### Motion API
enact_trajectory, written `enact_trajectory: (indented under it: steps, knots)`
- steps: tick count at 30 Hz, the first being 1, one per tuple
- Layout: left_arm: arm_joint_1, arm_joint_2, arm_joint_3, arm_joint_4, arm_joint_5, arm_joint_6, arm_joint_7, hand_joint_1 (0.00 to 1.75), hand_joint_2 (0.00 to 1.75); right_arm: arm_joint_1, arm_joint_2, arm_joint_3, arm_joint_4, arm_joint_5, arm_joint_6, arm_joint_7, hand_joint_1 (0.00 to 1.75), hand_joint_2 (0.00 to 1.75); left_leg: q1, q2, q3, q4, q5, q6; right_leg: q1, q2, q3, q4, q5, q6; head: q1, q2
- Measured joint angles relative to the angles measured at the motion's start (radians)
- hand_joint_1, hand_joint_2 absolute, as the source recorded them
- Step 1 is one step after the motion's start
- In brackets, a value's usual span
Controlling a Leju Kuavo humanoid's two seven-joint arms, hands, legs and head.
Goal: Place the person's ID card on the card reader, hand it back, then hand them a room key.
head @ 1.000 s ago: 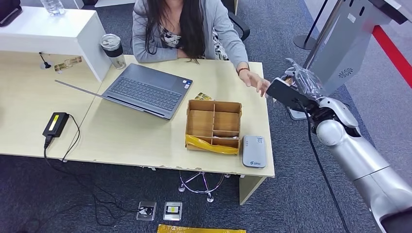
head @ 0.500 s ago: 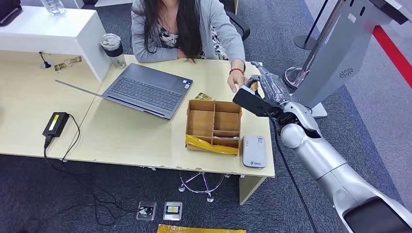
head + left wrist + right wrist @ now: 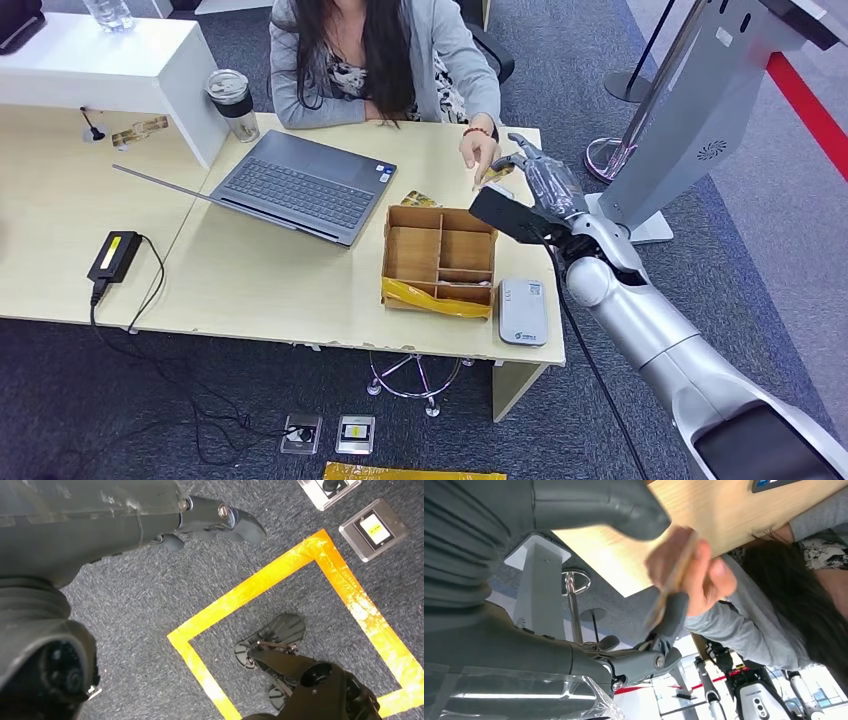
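My right hand (image 3: pixel 532 186) reaches over the table's far right corner to the person's hand (image 3: pixel 481 157). That hand pinches a tan ID card (image 3: pixel 672 580) by one end. In the right wrist view my thumb (image 3: pixel 624 510) lies on one side of the card and a dark finger (image 3: pixel 671 615) touches its free end; the thumb stands apart from it. The white card reader (image 3: pixel 523 311) lies at the table's near right corner, to the left of my forearm. My left hand (image 3: pixel 220 520) hangs over the floor and holds nothing.
A wooden compartment box (image 3: pixel 440 257) with yellow tape stands left of the reader. Some small cards (image 3: pixel 420 199) lie behind it. An open laptop (image 3: pixel 300 185), a lidded cup (image 3: pixel 232 100) and a power brick (image 3: pixel 114 255) sit further left. A grey stand (image 3: pixel 690 110) rises on my right.
My right arm has swung left from beyond the table edge to over its far right corner. The person's hand drew back towards them and now holds the card up against my fingers.
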Motion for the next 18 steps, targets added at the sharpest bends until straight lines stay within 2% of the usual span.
enact_trajectory:
  steps: [4,8,14,18]
  knots:
    - [0.0,0.0,0.0,0.0,0.005,-0.001,0.0,0.0,0.0,0.0,0.002,0.0,0.002,0.015,0.02,0.01,0.0,0.0,0.0,0.0,0.001,0.0,0.0,0.0,0.0,0.0,0.0,0.0,0.0,0.0,0.0,0.0]
    - [0.001,0.0,0.0,0.0,0.015,-0.002,0.001,0.0,0.0,0.012,-0.011,-0.004,-0.029,0.04,0.057,0.059,0.0,0.0,0.0,0.001,0.002,0.0,0.0,0.0,0.0,0.001,0.0,0.0,0.0,0.0,0.0,0.0]
    - [0.009,0.0,0.0,0.0,0.026,0.001,0.005,0.0,0.0,0.108,-0.098,-0.041,-0.214,0.03,0.163,0.166,0.0,0.0,-0.001,0.001,0.001,0.001,0.0,0.0,-0.001,0.0,0.0,-0.001,0.0,0.0,0.0,0.0]
    - [0.011,0.001,0.0,0.0,0.032,0.011,0.005,0.0,0.0,0.19,-0.177,-0.08,-0.395,-0.015,0.22,0.236,0.0,1.75,-0.001,0.001,0.002,0.001,-0.001,0.001,-0.001,0.001,0.0,-0.001,0.0,0.0,0.0,0.0]
